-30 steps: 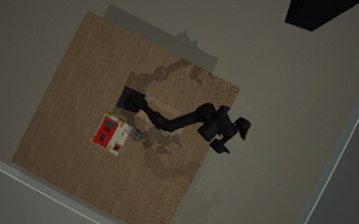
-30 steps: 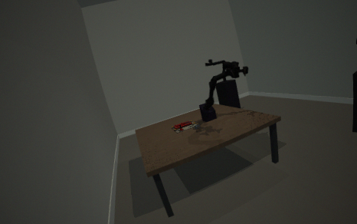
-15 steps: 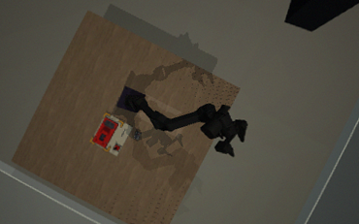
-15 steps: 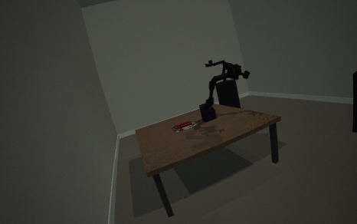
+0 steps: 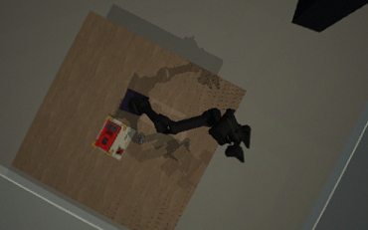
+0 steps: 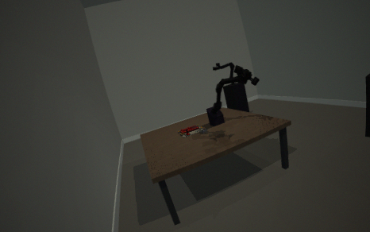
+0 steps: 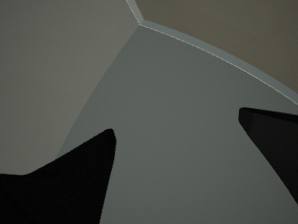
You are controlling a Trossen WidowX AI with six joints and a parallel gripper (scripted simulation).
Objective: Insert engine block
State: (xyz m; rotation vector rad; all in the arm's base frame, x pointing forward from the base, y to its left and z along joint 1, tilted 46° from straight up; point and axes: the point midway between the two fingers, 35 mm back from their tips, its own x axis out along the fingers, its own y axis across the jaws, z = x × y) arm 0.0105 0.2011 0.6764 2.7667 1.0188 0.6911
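Note:
The car body (image 5: 107, 143) (image 6: 190, 129) is red and white with yellow corners and sits on the table beside the arm's base. A small grey piece (image 5: 141, 138) just right of its white part in the top camera looks like the engine block. It is too small and dark to tell its slot side, or to see the opening and rib. My gripper (image 5: 245, 154) (image 7: 178, 124) is open and empty, raised high and far from the car body, out by the table's right edge in the top view. The wrist view shows only walls and floor between and beyond the spread fingers.
The arm's dark base (image 5: 129, 102) (image 6: 215, 117) stands on the wooden table (image 5: 60, 98) (image 6: 171, 152) close to the car body. The arm's shadows fall across the table around the grey piece. Dark furniture stands on the floor away from the table.

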